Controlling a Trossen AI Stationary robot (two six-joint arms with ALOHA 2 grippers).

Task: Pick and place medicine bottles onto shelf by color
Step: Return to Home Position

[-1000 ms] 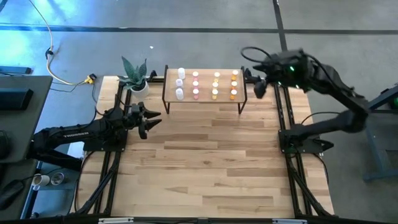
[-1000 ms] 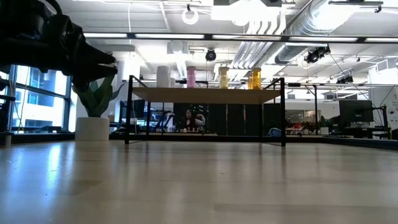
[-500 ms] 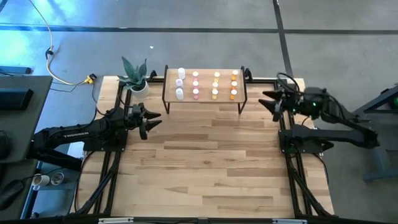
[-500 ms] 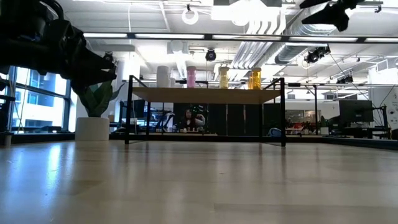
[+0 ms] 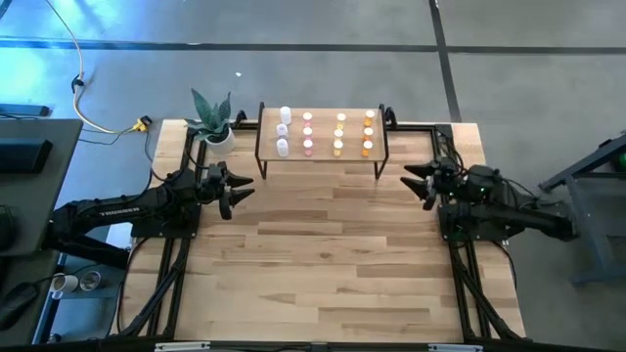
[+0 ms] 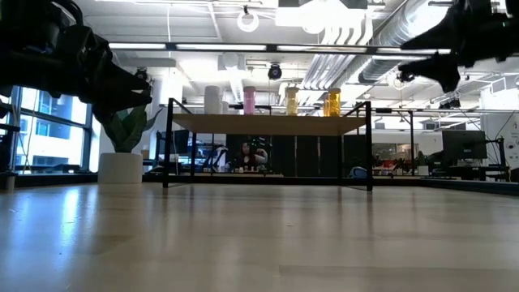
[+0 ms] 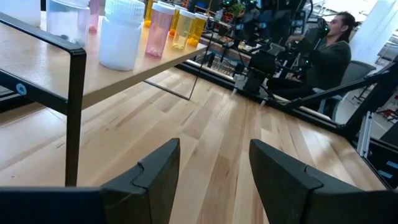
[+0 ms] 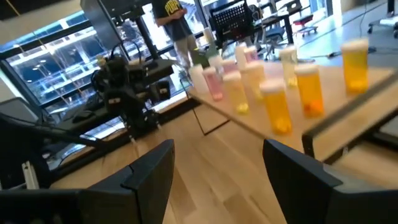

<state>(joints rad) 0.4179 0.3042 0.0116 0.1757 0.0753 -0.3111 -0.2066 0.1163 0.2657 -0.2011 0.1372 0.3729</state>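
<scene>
The shelf (image 5: 323,152), a light-wood board on thin black legs, stands at the table's far middle. Several medicine bottles stand upright on it in columns by colour: white (image 5: 284,132), pink (image 5: 307,133), pale yellow (image 5: 339,133) and orange (image 5: 368,134). My left gripper (image 5: 235,189) hovers open near the shelf's left end, with nothing between its fingers (image 7: 158,171). My right gripper (image 5: 416,181) hovers open off the shelf's right end, also with nothing in it. It points level toward the orange bottles (image 8: 277,106). The low view shows the shelf (image 6: 272,123) between both grippers.
A potted plant (image 5: 210,122) stands at the table's far left corner. Black frame rails (image 5: 445,196) run along both table sides. Bare tabletop (image 5: 323,254) lies in front of the shelf. A person (image 7: 329,56) sits beyond the table's right side, and another (image 8: 174,18) stands past the left.
My right gripper has come down from high beside the shelf's far right corner. It has drawn back toward the table's near and right edges and tipped from a slant to level. It has stayed open.
</scene>
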